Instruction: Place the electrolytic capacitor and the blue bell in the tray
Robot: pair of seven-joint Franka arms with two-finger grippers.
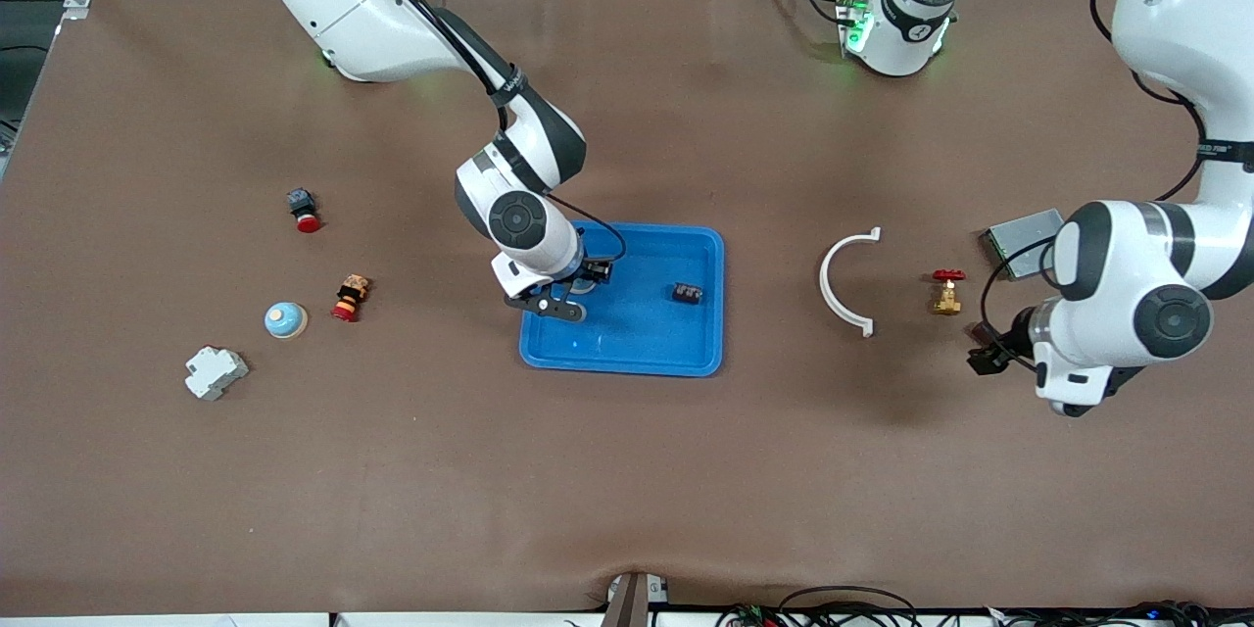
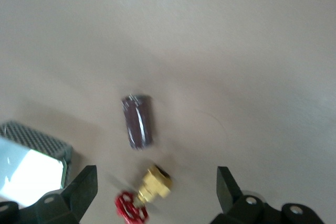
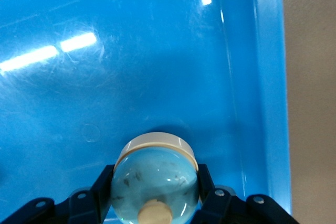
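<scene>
My right gripper (image 1: 563, 299) (image 3: 155, 182) is shut on a pale blue bell (image 3: 155, 174) with a cream base, held low inside the bright blue tray (image 1: 637, 343) (image 3: 157, 51) at its right-arm end. A dark electrolytic capacitor (image 1: 687, 292) lies in the tray toward the left arm's end. A second blue bell (image 1: 285, 319) sits on the table toward the right arm's end. My left gripper (image 1: 985, 353) (image 2: 156, 178) hangs open over the table by a brass valve (image 2: 152, 187). Another dark capacitor (image 2: 137, 120) lies on the table near that valve; the left arm hides it in the front view.
A white curved clip (image 1: 847, 282), the brass valve (image 1: 946, 292) and a grey metal box (image 1: 1019, 235) (image 2: 31, 161) lie toward the left arm's end. A red push button (image 1: 304, 211), a red-and-yellow part (image 1: 350, 299) and a white breaker (image 1: 216, 372) lie toward the right arm's end.
</scene>
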